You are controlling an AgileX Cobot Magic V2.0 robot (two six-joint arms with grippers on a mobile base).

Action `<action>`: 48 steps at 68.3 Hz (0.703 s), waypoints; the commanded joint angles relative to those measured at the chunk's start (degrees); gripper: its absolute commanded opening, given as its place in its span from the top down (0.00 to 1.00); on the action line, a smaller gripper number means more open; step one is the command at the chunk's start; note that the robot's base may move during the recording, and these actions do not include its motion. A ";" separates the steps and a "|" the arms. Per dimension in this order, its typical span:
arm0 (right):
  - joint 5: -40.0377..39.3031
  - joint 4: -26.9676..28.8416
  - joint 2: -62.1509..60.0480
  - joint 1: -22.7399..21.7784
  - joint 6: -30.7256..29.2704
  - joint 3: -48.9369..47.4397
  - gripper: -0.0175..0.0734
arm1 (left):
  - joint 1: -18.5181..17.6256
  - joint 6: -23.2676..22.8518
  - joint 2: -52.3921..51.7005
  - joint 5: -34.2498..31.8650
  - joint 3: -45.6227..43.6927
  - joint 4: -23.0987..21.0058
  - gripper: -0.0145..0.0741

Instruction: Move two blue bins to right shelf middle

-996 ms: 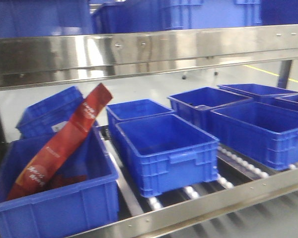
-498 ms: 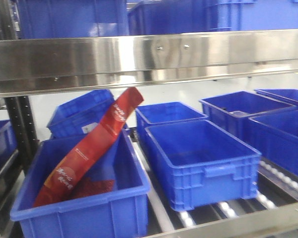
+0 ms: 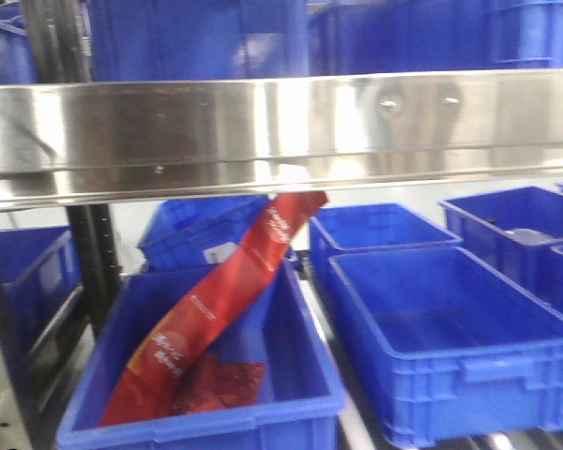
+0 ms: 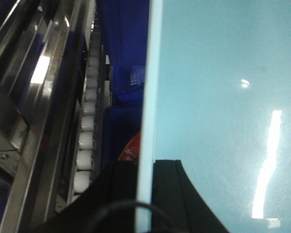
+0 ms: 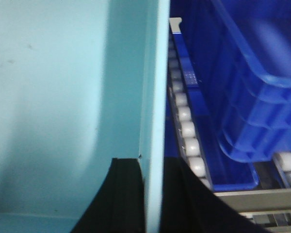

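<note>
Both grippers, left gripper [image 4: 144,194] and right gripper [image 5: 153,194], pinch one pale bin wall [image 5: 153,97] each.

Soft blur, steel glare, possibly overhead lighting

Warehouse: steel roller shelf [image 3: 263,131], rows of blue bins [image 3: 450,328].

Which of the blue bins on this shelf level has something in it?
The front-left blue bin: a long red packet leans in it, its top sticking above the rim. The front bin to its right looks empty.
</note>
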 commanded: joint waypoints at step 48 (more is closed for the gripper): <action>-5.09 -0.40 -1.22 0.31 -0.34 -1.15 0.99 | -0.12 -0.37 -0.93 -4.71 -0.82 2.16 0.96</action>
